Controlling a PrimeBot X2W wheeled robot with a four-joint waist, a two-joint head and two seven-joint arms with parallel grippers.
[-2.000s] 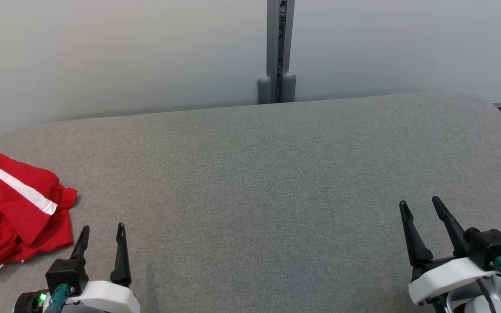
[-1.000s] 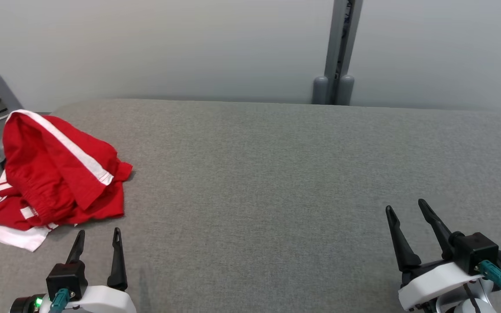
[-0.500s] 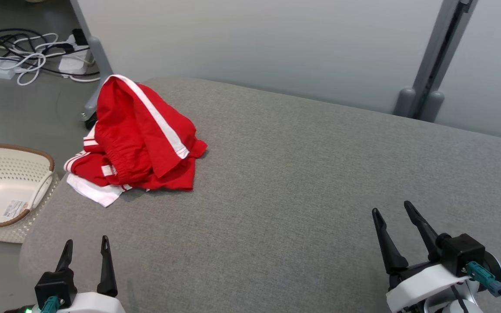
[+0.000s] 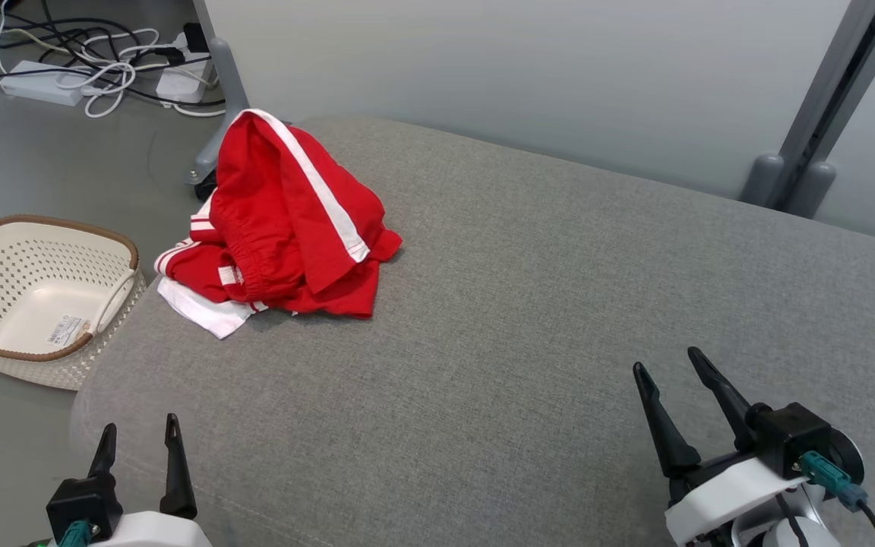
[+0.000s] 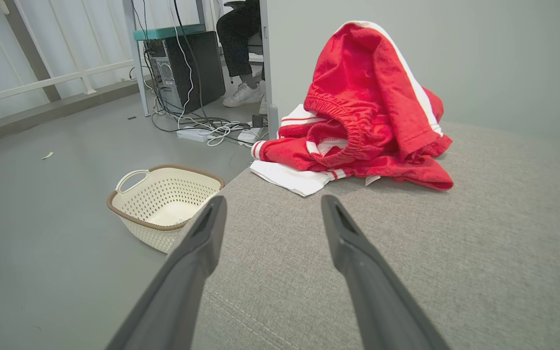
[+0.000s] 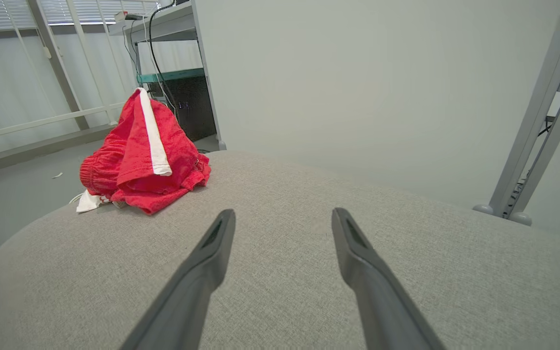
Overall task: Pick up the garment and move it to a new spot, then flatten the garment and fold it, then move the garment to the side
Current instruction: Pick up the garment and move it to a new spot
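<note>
- Left gripper (image 4: 140, 422): positioned at the lower left of the head view, above the near left corner of the padded surface (image 4: 529, 327). Fingers are spread wide and hold nothing.
- Right gripper (image 4: 665, 358): positioned at the lower right of the head view, above the near right part of the same surface. Fingers are spread wide and hold nothing.
- Padded surface: grey woven fabric with rounded corners. The area between the two grippers and the garment is bare.
- Garment (image 4: 285, 220): red fabric with white stripes, lying in a crumpled heap at the far left corner of the padded surface. It is well apart from both grippers and nearer to the left one. One fold stands up in a peak. The left wrist view shows a gathered elastic band on the side facing the left gripper. A white portion protrudes from under the heap at the surface's left edge.
- Basket (image 4: 58, 222): cream, perforated, brown rim. It stands on the floor just beside the left edge of the surface, with a label on its bottom.
- Power strips and cables (image 4: 96, 76): on the floor beyond the basket.
- Partition panel (image 4: 521, 68): pale, directly behind the surface, with a grey post (image 4: 825, 114) at the far right.
</note>
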